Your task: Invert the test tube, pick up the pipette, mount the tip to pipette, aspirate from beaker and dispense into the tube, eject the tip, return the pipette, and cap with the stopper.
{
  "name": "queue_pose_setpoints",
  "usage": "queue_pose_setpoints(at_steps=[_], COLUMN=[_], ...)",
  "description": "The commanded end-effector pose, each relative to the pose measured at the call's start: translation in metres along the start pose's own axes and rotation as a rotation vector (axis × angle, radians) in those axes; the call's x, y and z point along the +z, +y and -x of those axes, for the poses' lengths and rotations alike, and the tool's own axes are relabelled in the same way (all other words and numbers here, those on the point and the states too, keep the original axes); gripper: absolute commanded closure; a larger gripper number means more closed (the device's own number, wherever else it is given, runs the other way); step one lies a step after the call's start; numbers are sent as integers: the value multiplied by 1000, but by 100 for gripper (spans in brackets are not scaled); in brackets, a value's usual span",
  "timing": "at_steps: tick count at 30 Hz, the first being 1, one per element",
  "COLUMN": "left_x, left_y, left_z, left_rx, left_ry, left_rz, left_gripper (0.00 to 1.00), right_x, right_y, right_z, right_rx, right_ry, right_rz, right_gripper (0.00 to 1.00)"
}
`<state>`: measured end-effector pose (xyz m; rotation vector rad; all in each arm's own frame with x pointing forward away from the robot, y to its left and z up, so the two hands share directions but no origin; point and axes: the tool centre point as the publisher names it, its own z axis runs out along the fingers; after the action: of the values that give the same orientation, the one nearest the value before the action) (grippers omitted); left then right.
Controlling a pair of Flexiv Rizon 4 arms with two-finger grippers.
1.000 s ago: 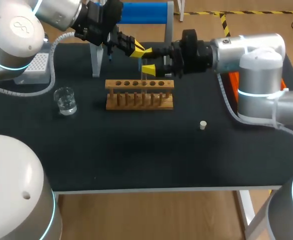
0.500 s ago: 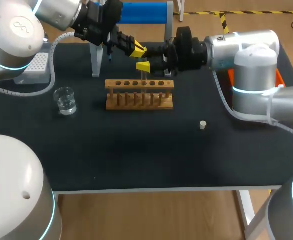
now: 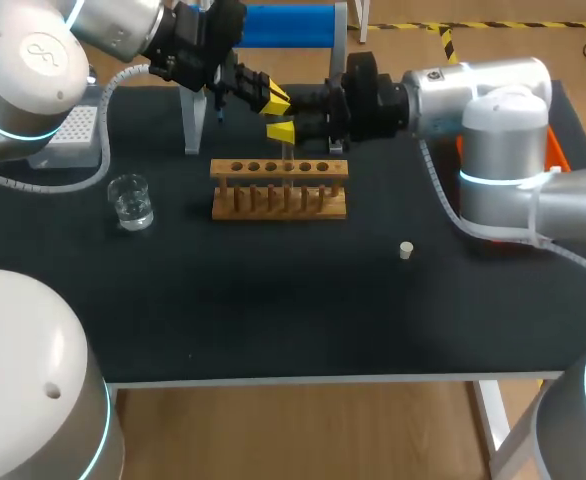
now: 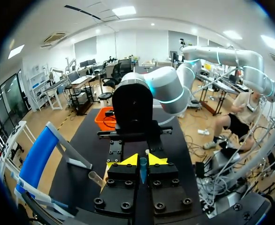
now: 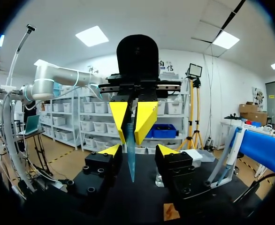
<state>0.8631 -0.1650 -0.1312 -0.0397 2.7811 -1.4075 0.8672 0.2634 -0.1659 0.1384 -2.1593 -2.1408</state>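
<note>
Left wrist view shows the left hand (image 4: 142,160) closed on a blue pipette tip, which is pinched between its two yellow tips. The right arm (image 4: 147,93) faces it from close by.

Right wrist view shows the same pipette tip hanging down from the left hand's fingers (image 5: 118,118). Its lower end sits between the fingers of the right hand (image 5: 139,151). Those two fingers stand apart on either side of the pipette tip without touching it, so the right hand is open.

Head view places both hands together just behind and above a wooden rack (image 3: 278,188), which stands in the middle of the black bench (image 3: 273,310) and has a row of holes along its top. A beaker (image 3: 130,200) holding clear liquid stands to the left of the rack. A small pale stopper (image 3: 405,250) lies to the right of the rack, a little nearer the front edge. A white tip box (image 3: 73,128) sits further left than the beaker and behind it, partly hidden by the left arm (image 3: 103,30).
</note>
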Motion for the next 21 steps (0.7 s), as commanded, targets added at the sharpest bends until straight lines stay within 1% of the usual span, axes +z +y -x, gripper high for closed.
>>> queue_pose_setpoints(at_steps=[1,4,6,7,8,9,16,17,18,21], left_x=[0,0,0,0,0,0,0,0,0,0], left_y=[0,0,0,0,0,0,0,0,0,0], left_z=[0,0,0,0,0,0,0,0,0,0], left_rx=[0,0,0,0,0,0,0,0,0,0], left_ry=[-1,-1,-1,-1,-1,-1,-1,-1,-1,-1], left_rz=[0,0,0,0,0,0,0,0,0,0], left_gripper=[100,100,100,100,100,100,100,75,0,0], right_x=[1,1,1,1,1,1,-1,-1,-2,-5], right_y=[-1,-1,-1,-1,-1,-1,-1,-1,-1,-1], right_z=[2,1,1,0,0,0,-1,-1,-1,-3], right_rx=[-1,-2,-2,-3,-3,-3,-7,-8,-8,-8], right_ry=[6,7,7,7,8,8,9,9,9,8], right_rz=[1,3,5,5,6,7,13,14,14,15], right_gripper=[57,60,69,75,84,100,100,100,100,100])
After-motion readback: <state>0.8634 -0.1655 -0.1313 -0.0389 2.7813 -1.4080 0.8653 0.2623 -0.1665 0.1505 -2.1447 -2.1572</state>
